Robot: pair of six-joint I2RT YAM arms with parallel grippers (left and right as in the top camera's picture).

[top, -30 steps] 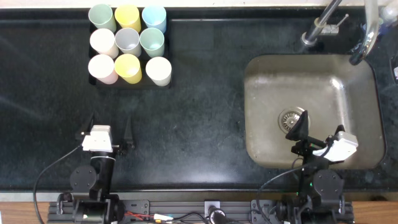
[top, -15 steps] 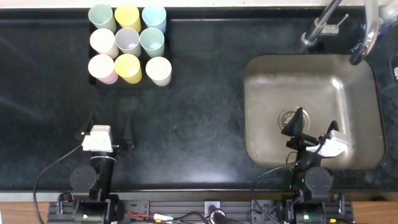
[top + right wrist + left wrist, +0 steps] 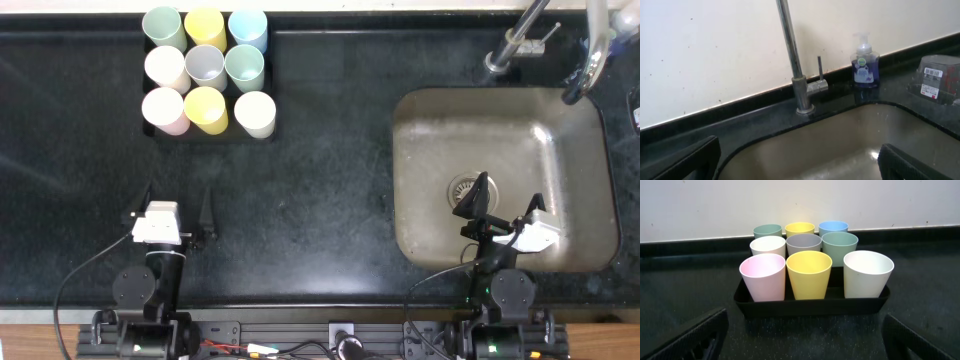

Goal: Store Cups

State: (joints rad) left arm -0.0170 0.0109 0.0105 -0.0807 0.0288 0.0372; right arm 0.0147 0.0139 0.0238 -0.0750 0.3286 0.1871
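From above, nine cups (image 3: 206, 68) stand upright in a black tray (image 3: 212, 139) at the far left of the dark counter (image 3: 320, 200), in three rows of three. Two are yellow, two green, two white, one blue, one grey and one pink. The left gripper (image 3: 178, 205) sits near its base, well short of the tray, its two fingers spread apart with nothing between them. One steel sink (image 3: 500, 130) is set into the right side of the counter, with a faucet (image 3: 520, 35) at its far rim. The right gripper (image 3: 508, 205) is over the near part of the basin, its two fingers likewise parted and holding nothing. In the left wrist view the tray faces the camera head-on, and all nine cups are inside it: pink, yellow and white in the front row, white, grey and green in the middle, green, yellow and blue at the back. A pale wall (image 3: 800, 200) rises behind them, and both finger pads are wide apart. The right wrist view looks across the sink toward the one faucet, with one soap bottle (image 3: 864, 65) of purple liquid just beside it and one clear container (image 3: 937, 77) on the counter edge. The two fingers are spread wide here too.
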